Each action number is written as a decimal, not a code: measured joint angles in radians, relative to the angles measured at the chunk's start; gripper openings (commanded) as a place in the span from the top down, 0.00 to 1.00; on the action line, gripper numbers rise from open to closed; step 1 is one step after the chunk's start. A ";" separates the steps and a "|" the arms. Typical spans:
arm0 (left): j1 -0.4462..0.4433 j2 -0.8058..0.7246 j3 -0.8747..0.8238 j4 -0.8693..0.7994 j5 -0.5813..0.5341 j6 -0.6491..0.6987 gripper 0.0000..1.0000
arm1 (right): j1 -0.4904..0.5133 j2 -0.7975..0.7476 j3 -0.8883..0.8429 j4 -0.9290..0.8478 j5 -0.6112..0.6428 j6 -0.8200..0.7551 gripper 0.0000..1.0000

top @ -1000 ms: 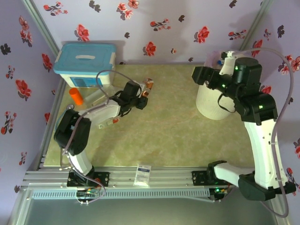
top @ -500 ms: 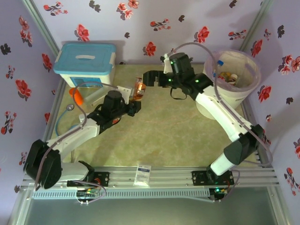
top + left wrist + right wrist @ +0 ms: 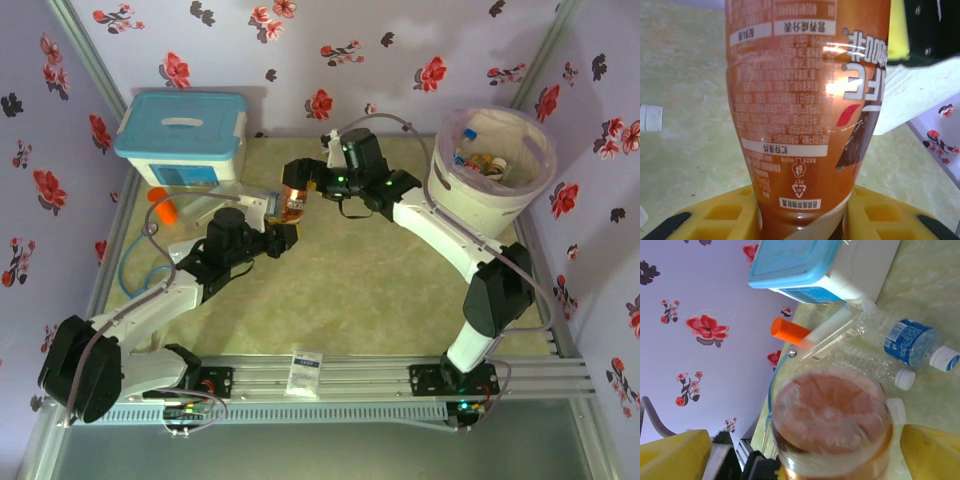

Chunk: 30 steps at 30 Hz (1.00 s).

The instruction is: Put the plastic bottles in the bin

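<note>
The tall round white plastic bin (image 3: pixel 505 215), with several bottles inside, stands at the table's far right. It is well apart from the amber plastic bottle with the orange label (image 3: pixel 292 198), which is held near the white box with the light-blue lid (image 3: pixel 180 140). Glossy and thin-walled, the bottle looks light and liable to dent or slip under a hard squeeze. Its stiffer base or shoulder seems the safer hold. The left gripper (image 3: pixel 802 220) pinches the bottle's narrow end between yellow fingers. The right gripper (image 3: pixel 802 455) is spread wide on either side of the bottle's base and is not visibly touching it.
</note>
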 measured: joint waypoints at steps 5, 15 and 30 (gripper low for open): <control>0.012 0.021 -0.006 0.071 0.032 -0.044 0.98 | 0.000 0.001 -0.037 0.024 -0.003 0.026 0.07; 0.013 0.091 -0.013 0.167 0.097 -0.111 0.97 | 0.001 0.018 -0.101 0.086 -0.024 0.073 0.34; 0.031 0.117 -0.030 0.227 0.131 -0.162 0.27 | 0.001 0.021 -0.091 0.057 0.014 0.038 0.47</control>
